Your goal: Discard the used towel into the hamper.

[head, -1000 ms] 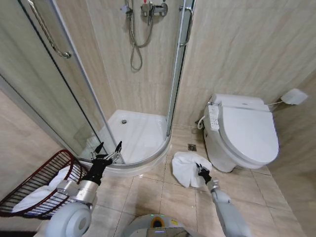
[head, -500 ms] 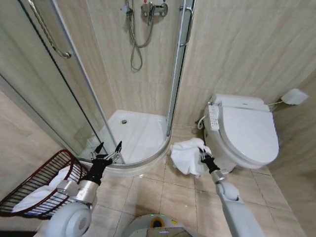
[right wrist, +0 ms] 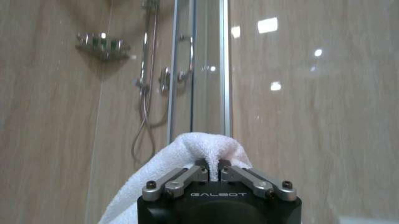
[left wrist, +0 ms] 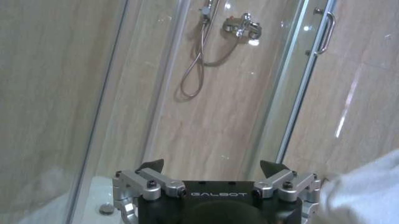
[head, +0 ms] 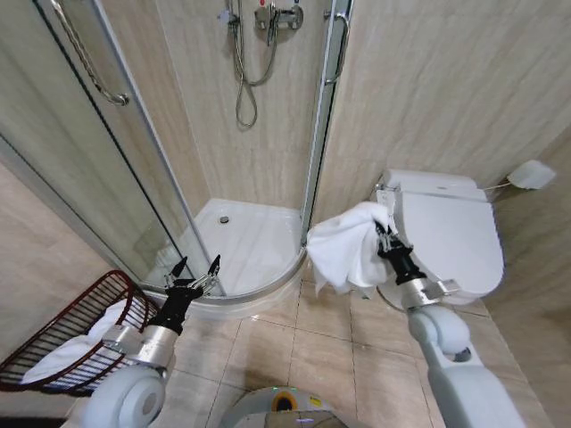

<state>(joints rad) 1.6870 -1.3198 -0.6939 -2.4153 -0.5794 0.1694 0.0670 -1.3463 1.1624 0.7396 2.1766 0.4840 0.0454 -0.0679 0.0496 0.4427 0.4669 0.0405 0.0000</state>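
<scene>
Your right end effector (head: 385, 239) is clenched on a pinched fold of the white towel (head: 343, 250), holding it in the air in front of the toilet (head: 451, 241), clear of the tiled floor (head: 303, 348). The grip sits at the top of the bundle, so the rest of the cloth hangs loose below and to the left of the fingers, a soft, lumpy mass of thick terry with a nubby pile. From the right wrist view you can see the fold (right wrist: 206, 147) rising as a rounded ridge between the two closed metal fingers (right wrist: 187, 179), which suggests a secure pinch rather than a hold on one thin edge.

Your left end effector (head: 196, 272) is released, its dark fingers spread and holding nothing, near the curved rim of the white shower tray (head: 245, 245). In the left wrist view the spread fingertips (left wrist: 151, 164) point at the glass enclosure and the chrome shower hose (left wrist: 196, 65).

The hamper (head: 67, 334) stands at your far left on the floor, well apart from the towel: an oblong open-weave basket of dark reddish-brown wire, tapering downward, with white cloth already lying inside. Its wide open mouth should accept a dropped bundle easily, but you have the width of the shower front to cross first.
</scene>
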